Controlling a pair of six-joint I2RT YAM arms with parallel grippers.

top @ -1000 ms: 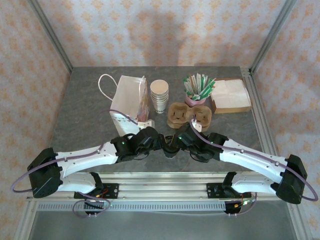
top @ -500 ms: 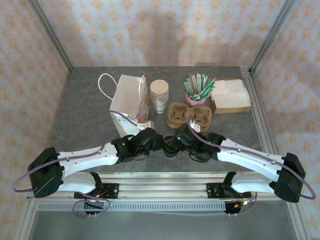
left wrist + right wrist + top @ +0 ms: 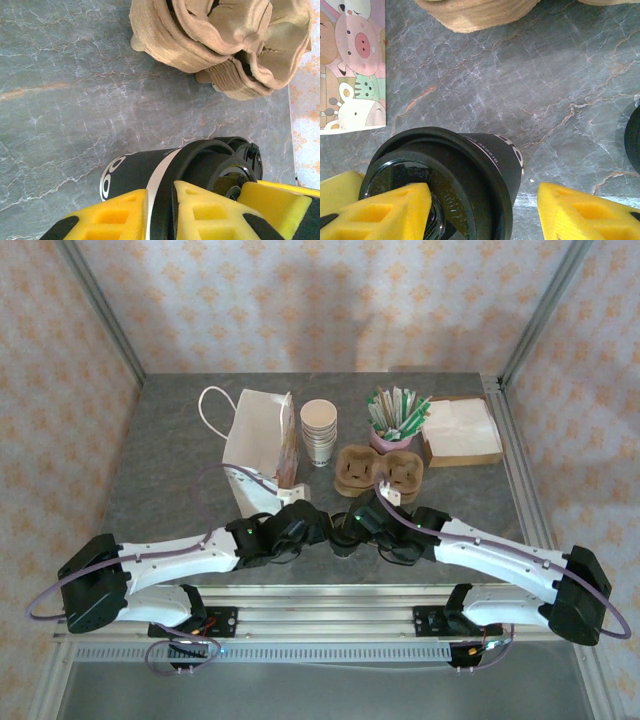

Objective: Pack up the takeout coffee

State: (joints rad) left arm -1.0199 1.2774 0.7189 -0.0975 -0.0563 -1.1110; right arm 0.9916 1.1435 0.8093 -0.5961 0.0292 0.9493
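- The coffee cup is dark, with a white band and a black lid. It sits just in front of the cardboard cup carrier, on the side nearer the arm bases, where the two grippers meet.
- In the left wrist view the cup looks upright, its lid end up by the left gripper. I cannot tell whether it rests on the grey table.
- The left gripper, in front of the carrier, is closed down to a narrow gap. The cup's dark wall and white band show through that gap, but the fingers are at the lid's rim, not closed on the cup.
- The right gripper, also in front of the carrier, stands about half open and holds nothing. One yellow pad lies against the top of the lid, and the other pad is apart from the cup with bare table between.
- A white paper bag stands to the left of the carrier.
- A stack of lidless cups stands just behind the carrier's left end.
- A pink pot of green and white sticks is right behind the carrier.
- A tray of napkins lies to the carrier's right.
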